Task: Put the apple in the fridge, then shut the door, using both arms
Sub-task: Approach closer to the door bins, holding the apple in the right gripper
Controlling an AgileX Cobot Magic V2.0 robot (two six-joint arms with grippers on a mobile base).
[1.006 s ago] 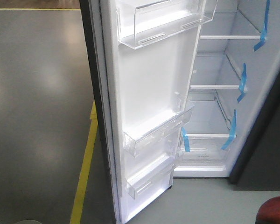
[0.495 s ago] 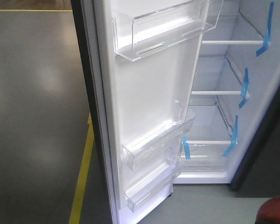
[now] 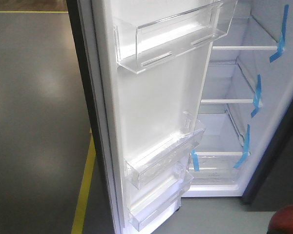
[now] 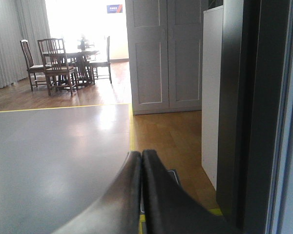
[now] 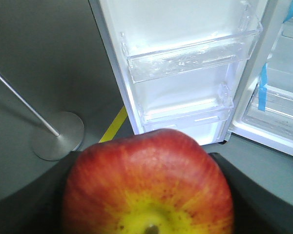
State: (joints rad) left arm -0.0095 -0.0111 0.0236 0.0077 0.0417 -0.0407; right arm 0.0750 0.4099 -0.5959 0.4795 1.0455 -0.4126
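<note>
Apple (image 5: 146,165) glossy red (yellow top) | right pincer (image 5: 149,200) clasping

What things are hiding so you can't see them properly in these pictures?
- Apple: front view shows only a red sliver, cut by the bottom corner; in the right wrist view its lower part is cut off.
- Fridge: in the front view the open door covers its left side; the top is cut off.
- Left gripper: left wrist view shows only its closed tips.
</note>
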